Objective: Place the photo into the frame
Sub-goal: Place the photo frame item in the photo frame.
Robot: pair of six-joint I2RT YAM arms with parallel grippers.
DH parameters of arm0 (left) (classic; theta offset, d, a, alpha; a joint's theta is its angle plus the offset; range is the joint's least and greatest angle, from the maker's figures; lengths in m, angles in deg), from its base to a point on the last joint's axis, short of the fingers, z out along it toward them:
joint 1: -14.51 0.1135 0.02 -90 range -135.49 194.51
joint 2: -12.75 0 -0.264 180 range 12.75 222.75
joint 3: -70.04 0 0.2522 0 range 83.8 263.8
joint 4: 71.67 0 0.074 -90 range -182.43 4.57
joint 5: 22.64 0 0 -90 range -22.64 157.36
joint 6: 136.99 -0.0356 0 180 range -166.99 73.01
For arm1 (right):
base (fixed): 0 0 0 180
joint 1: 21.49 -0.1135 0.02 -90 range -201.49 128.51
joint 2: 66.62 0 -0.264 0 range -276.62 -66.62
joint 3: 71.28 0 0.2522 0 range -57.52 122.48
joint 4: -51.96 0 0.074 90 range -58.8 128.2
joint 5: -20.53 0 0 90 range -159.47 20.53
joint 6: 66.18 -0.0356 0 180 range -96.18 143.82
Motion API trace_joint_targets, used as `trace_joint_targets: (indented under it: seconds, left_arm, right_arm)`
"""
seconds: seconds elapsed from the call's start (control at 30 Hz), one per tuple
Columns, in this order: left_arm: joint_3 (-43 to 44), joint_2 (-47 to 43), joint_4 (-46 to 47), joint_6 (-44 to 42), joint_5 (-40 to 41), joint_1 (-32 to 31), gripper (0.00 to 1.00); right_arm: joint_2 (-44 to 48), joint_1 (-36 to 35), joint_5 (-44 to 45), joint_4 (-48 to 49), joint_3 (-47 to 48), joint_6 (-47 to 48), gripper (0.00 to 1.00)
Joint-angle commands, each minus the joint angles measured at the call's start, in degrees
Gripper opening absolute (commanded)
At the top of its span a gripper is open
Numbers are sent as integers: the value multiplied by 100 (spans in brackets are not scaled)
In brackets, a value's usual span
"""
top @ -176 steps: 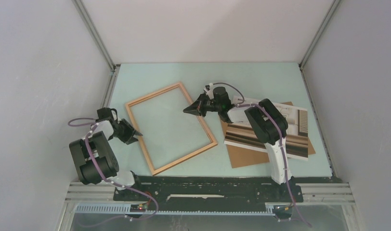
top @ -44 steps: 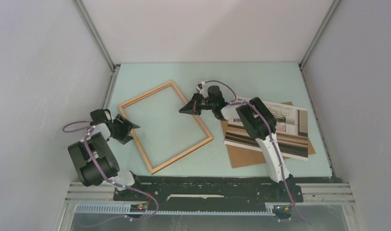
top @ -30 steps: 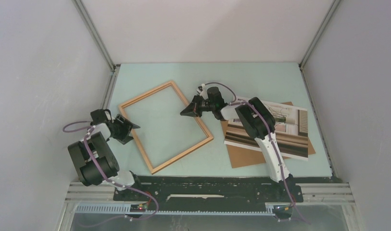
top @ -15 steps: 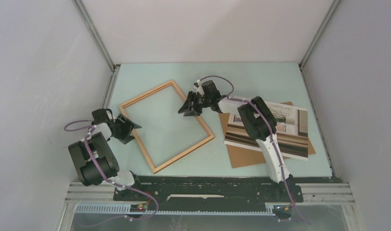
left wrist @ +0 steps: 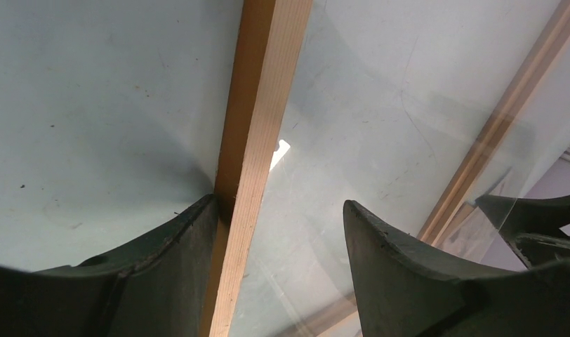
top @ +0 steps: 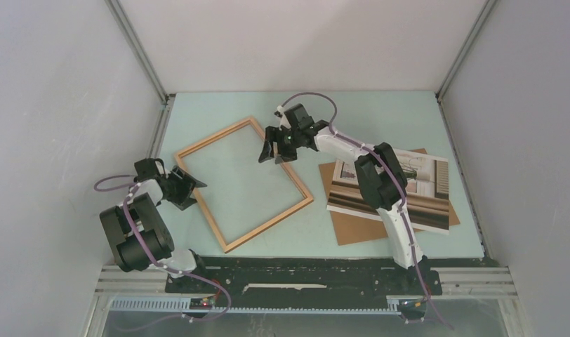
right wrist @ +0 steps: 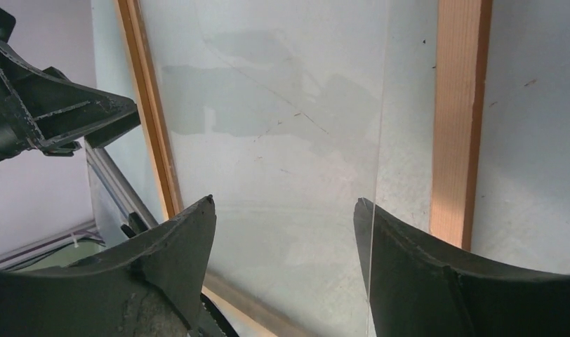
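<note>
The frame (top: 201, 203), thin light wood, lies flat at centre-left with a clear pane (right wrist: 282, 105) in it. My left gripper (top: 192, 186) stands open astride its left rail (left wrist: 257, 126); the rail rests against the left finger, with a wide gap to the other finger. My right gripper (top: 270, 156) hangs open above the frame's right side, the clear pane's edge between its fingers, and the right rail (right wrist: 461, 119) shows beside its right finger. The photo (top: 429, 186) lies face up at the right, partly hidden by the right arm. In the wrist views: left gripper (left wrist: 281, 203), right gripper (right wrist: 285, 202).
A brown backing board (top: 352, 228) lies under the photo and sticks out toward the near side. Grey walls close in the light blue table (top: 380, 112) on three sides. The left gripper (right wrist: 57, 112) shows in the right wrist view beyond the far rail.
My right gripper has opened and let go of the frame's right rail. The frame's near corner shifted slightly. The left gripper has stayed in place.
</note>
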State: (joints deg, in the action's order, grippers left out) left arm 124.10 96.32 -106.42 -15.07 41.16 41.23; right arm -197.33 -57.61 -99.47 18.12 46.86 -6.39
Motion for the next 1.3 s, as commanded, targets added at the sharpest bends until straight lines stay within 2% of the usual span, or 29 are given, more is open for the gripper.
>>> trace_joint_targets:
  seconds: [0.0,0.23,0.33,0.4,0.63,0.73,0.93,1.03,1.27]
  left_arm:
    - [31,-209,-33,-90,-236,-65,68]
    - [31,-258,-28,-87,-227,-69,68]
    - [31,-286,-28,-87,-225,-64,68]
    - [30,-297,-28,-87,-222,-63,68]
    - [6,-308,-47,-101,-204,-82,69]
    - [50,-402,-226,-206,10,-155,68]
    - [144,-1034,-891,-233,1340,-520,66]
    - [-44,-1405,-879,-12,1379,-580,67]
    - [-132,-1391,-1005,-125,1294,-580,69]
  right_arm:
    - [133,-65,382,-974,722,576,83]
    - [189,-111,1515,-2061,1489,1329,98]
    - [367,-42,2092,-2394,1481,1576,100]
    - [552,53,2107,-2377,1200,1622,100]
    - [980,265,1122,-1358,-62,1451,98]
    - [846,371,756,-1276,-63,1324,92]
    - [510,639,160,-810,-231,1011,79]
    - [332,712,107,-1127,-36,1045,68]
    - [795,689,129,-1425,-305,1618,67]
